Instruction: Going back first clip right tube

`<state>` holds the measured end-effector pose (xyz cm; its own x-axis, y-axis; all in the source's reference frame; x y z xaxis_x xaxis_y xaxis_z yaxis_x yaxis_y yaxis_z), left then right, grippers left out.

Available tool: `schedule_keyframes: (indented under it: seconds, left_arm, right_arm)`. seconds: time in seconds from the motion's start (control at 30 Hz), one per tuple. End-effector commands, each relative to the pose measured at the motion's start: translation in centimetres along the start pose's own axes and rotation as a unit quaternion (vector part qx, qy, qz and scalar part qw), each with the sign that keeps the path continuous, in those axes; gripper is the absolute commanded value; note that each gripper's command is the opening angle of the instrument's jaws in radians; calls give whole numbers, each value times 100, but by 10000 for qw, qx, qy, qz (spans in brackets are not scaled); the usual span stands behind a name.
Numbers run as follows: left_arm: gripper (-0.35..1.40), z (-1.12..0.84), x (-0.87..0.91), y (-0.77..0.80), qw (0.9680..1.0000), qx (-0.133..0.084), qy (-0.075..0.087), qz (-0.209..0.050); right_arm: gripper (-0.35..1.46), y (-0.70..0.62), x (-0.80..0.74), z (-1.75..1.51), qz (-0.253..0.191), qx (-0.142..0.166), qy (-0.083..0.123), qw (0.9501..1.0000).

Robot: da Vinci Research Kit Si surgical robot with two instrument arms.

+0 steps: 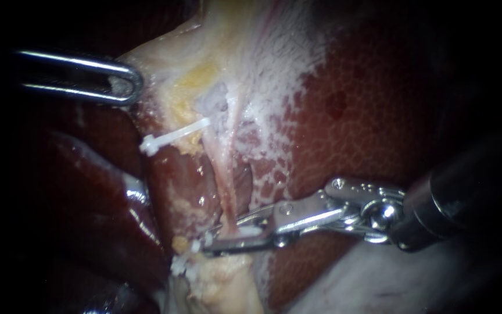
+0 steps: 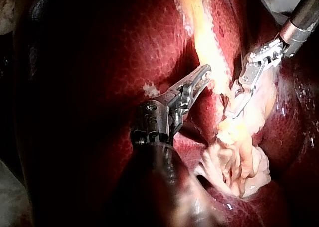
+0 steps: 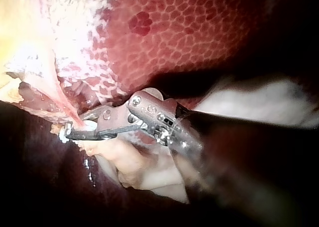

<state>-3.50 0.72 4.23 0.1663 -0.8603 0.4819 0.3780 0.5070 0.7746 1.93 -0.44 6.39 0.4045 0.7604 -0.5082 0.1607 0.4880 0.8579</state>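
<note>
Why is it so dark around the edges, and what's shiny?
Endoscope view: light lands on the pale tissue in the middle, the edges are black, and glare glints off the right instrument and liver. Left wrist view: the liver beside the left instrument lies in shadow. Right wrist view: that pale tissue glares white.

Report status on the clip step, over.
Left instrument, jaws shut on pale tissue. Right instrument tip at the tube, white clip there. Second clip higher up. Nothing in the way.
</note>
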Motion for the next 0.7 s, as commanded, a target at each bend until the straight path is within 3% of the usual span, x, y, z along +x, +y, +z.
schedule_keyframes:
  seconds: [0.03, 0.63, 0.67, 0.7]
  left_arm:
    - [-35, 0, 0, 0, 10000, -1, -2, 2]
    - [-35, 0, 0, 0, 10000, -3, -2, 2]
    - [-35, 0, 1, 0, 10000, -3, -2, 3]
    - [-35, 0, 1, 0, 10000, -3, -2, 3]
  right_arm:
    - [-35, 0, 0, 0, 1, -1, -1, 10000]
    - [-35, 0, 0, 1, 1, -1, -2, 10000]
    - [-31, 0, -1, 1, 1, -1, -2, 10000]
    - [-15, 0, -1, 1, 0, -1, -3, 10000]
